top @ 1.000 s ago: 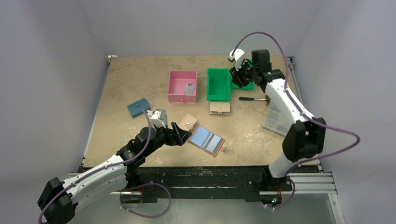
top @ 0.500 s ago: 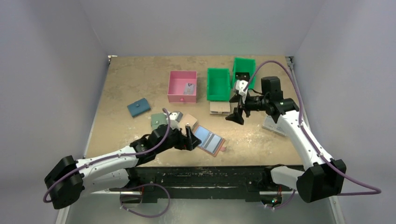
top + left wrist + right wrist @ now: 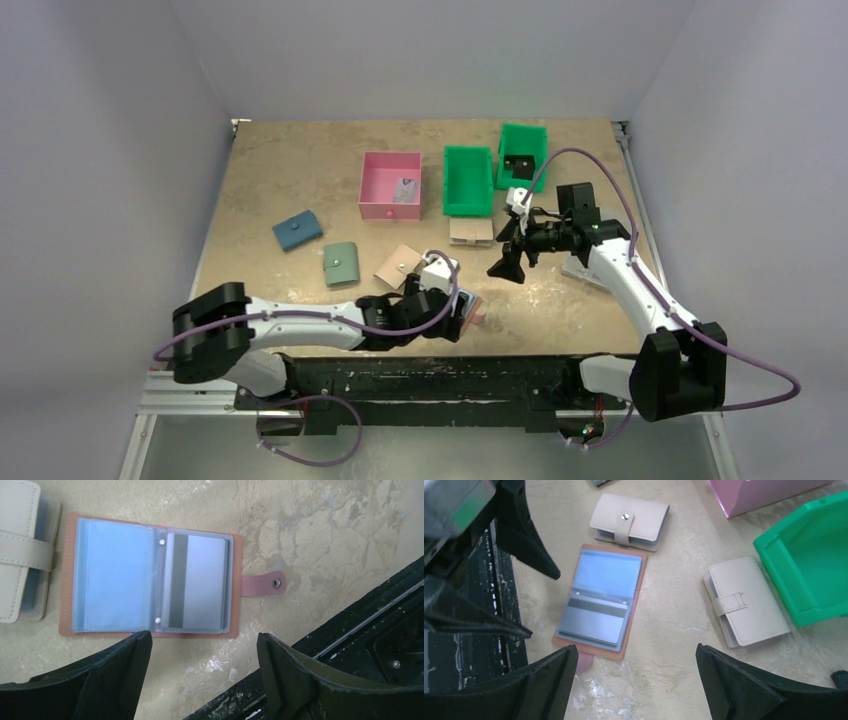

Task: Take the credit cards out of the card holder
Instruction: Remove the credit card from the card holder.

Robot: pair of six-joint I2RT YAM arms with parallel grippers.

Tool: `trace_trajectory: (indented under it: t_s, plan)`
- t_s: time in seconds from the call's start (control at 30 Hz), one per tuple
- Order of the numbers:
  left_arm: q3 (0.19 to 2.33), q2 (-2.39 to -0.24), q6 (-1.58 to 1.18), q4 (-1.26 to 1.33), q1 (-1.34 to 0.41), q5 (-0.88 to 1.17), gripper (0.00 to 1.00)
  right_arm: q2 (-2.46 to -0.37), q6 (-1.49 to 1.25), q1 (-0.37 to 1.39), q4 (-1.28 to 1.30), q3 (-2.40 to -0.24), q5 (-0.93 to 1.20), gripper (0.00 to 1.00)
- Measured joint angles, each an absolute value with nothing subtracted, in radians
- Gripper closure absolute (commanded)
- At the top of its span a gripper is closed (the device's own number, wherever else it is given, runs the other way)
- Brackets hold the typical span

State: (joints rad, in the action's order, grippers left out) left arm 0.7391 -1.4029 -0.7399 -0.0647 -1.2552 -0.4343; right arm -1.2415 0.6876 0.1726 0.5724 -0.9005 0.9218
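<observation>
The reddish-brown card holder (image 3: 150, 630) lies open flat on the table, blue lining up, its snap tab (image 3: 262, 585) sticking out. A pale grey card with a dark stripe (image 3: 197, 590) sits in its clear sleeve (image 3: 591, 617). My left gripper (image 3: 202, 645) hovers open just in front of the holder's near edge, holding nothing, and hides most of the holder in the top view (image 3: 455, 312). Open and empty as well, my right gripper (image 3: 636, 652) hangs above the table to the holder's right (image 3: 507, 262). A small black card (image 3: 517, 162) lies in the far green bin.
Two beige snap wallets (image 3: 629, 520) (image 3: 749, 602) lie close to the holder. Behind stand a pink box (image 3: 390, 185) and two green bins (image 3: 468, 180). A teal wallet (image 3: 297, 231) and a sage green one (image 3: 341, 263) lie left. The black front rail (image 3: 350, 645) is right beside the holder.
My left arm swung right along the front edge to the holder. My right arm left the far green bin, came down toward the holder and opened its jaws wide.
</observation>
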Motion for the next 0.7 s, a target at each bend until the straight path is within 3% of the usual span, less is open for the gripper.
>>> trace_trajectory:
  t_s: [0.27, 0.7]
  plan:
    - [0.936, -1.631, -0.725, -0.156, -1.32, -0.535, 0.25, -1.232, 0.669, 0.141, 0.56, -0.9, 0.884, 0.01]
    - [0.98, -1.719, -0.694, -0.202, -1.314, -0.562, 0.32, -1.283, 0.699, 0.137, 0.602, -0.91, 0.877, 0.01]
